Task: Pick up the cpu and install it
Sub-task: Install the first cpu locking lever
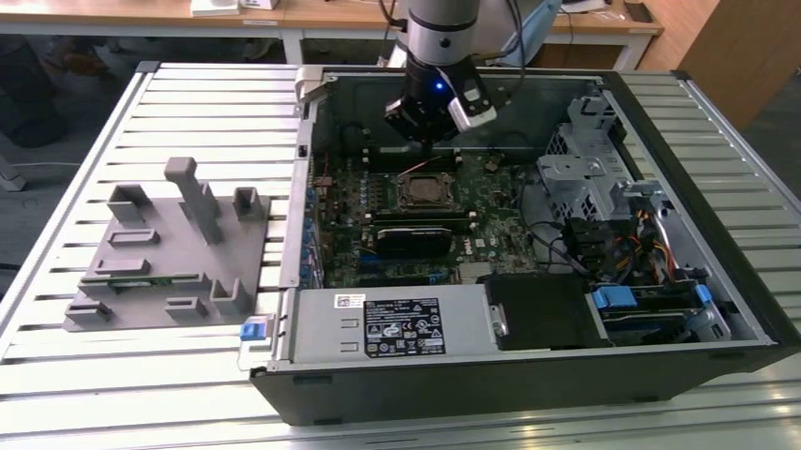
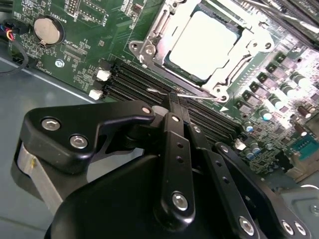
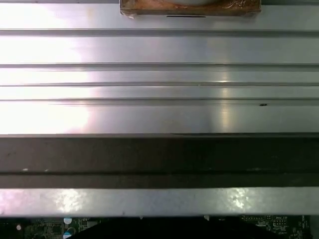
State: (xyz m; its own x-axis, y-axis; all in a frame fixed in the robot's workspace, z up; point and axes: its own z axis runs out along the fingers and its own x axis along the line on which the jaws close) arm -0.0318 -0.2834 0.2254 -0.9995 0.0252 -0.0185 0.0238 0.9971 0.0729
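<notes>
The cpu (image 2: 205, 44) sits seated in the square metal-rimmed socket frame (image 2: 149, 50) on the green motherboard (image 2: 75, 55), its pale silver top facing up; in the exterior view the same socket (image 1: 423, 192) lies near the middle of the open computer case (image 1: 701, 309). The tool (image 2: 172, 99) hangs above the board just beside the socket, over the black memory slots (image 2: 129, 82), with its fingers (image 2: 174, 149) drawn together and nothing between them. In the exterior view the tool (image 1: 432, 131) is inside the case near its far wall, at the end of the silver arm (image 1: 441, 28).

Around the socket the board is crowded: a round coin battery (image 2: 48, 30) sits well apart from the cpu, small white connectors (image 2: 102, 74) stand at the ends of the memory slots, and rows of cylindrical capacitors (image 2: 294, 79) line the socket's other side. A larger black rectangular module (image 1: 419, 234) lies on the board just beside the socket on the near side. Toward the exterior view's right, a grey metal drive cage (image 1: 588, 178) and a bundle of coloured cables (image 1: 651, 244) fill the case, and a silver power supply (image 1: 388, 323) with a label occupies the near edge.

On the ribbed metal tabletop (image 1: 75, 150), at the exterior view's left and well apart from the case, rests a grey plastic fixture (image 1: 175, 248) with upright posts. The first wrist view shows ribbed metal surface (image 3: 159, 74) and a dark band, with a sliver of green board along one edge
</notes>
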